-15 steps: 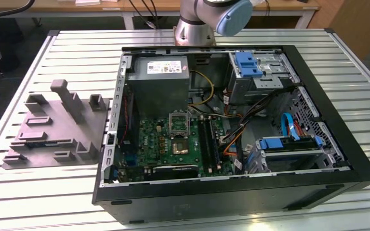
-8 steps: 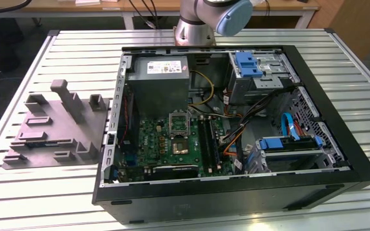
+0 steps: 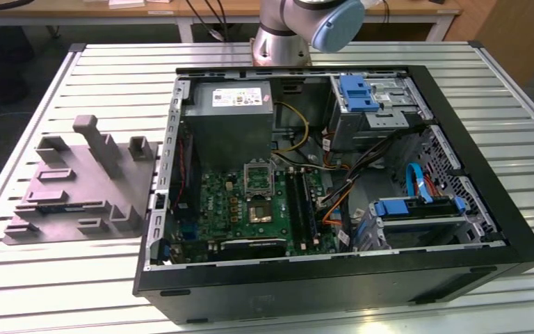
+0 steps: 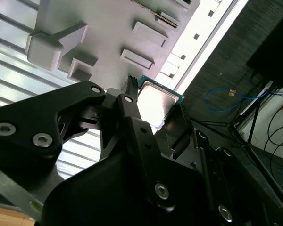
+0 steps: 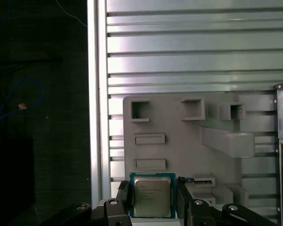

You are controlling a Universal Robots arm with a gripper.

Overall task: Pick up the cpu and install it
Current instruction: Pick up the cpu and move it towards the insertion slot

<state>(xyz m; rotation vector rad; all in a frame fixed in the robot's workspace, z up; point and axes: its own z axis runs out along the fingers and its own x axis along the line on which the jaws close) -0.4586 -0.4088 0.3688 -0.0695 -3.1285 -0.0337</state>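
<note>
Silvery metal cpu (image 5: 152,197), light, rigid, probably fragile, clamped by opposite edges in the gripper (image 5: 153,189), above the grey fixture plate (image 5: 179,141).

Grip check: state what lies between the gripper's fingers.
The cpu, its edges against both fingers, as the first wrist view shows.

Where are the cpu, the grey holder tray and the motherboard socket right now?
cpu (image 5: 152,197): first wrist view, centre of its metal top.
grey holder tray (image 5: 179,153): first wrist view, bare flat base.
motherboard socket (image 3: 261,211): exterior view, its dark centre.
</note>
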